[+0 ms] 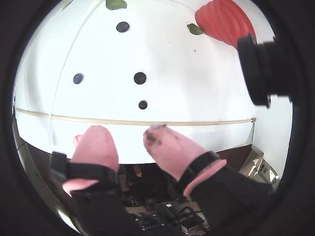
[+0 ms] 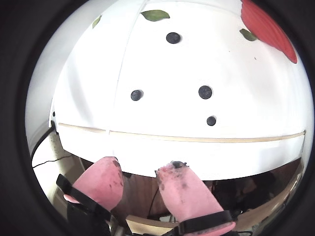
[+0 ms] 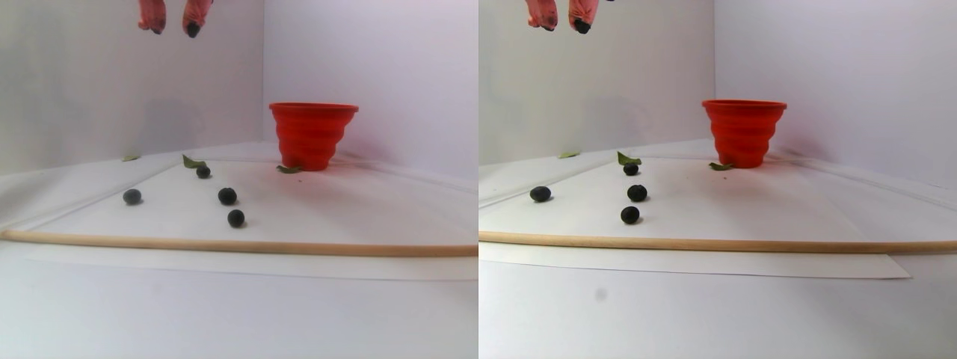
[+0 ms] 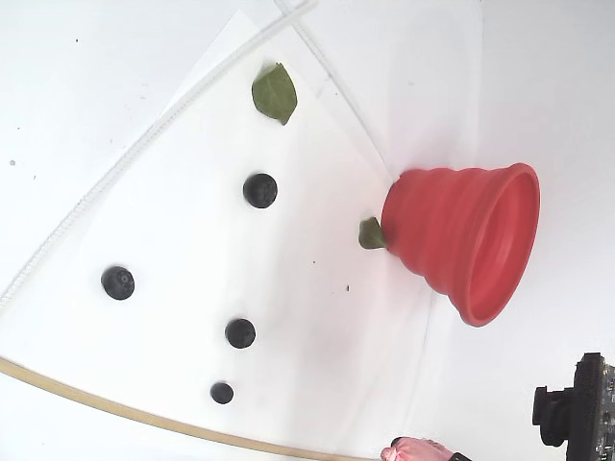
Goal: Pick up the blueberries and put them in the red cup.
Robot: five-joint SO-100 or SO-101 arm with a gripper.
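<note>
Risk sits mostly in the first approach. In a wrist view the end effector [image 1: 130,137] hangs above the worktop's [image 1: 197,88] near edge with its two pink fingers [image 1: 96,145] spread moderately wide and nothing between them; all four blueberries [image 1: 140,77] lie loose on the white sheet beyond the wooden rod [image 1: 147,121], and the red cup [image 1: 224,19] stands toward the far right corner beside a camera housing [image 1: 263,69].

In another wrist view the fingertips [image 2: 174,184] carry dark stains, so a berry may smear or stick at release rather than drop cleanly. The smallest berry [image 2: 211,120] lies nearest the rod and close to its neighbour [image 2: 205,92]; a careless descent could nudge one and set it rolling.

The stereo pair shows the end effector [image 3: 172,26] high above the worktop, well clear of the berries, and the cup [image 3: 312,134] upright with a green leaf [image 3: 288,169] at its base. Soft-looking walls could buckle or tip if struck.

The fixed view shows the cup's wide rim [image 4: 524,245], a forgiving target, well apart from the berries [image 4: 260,190].
</note>
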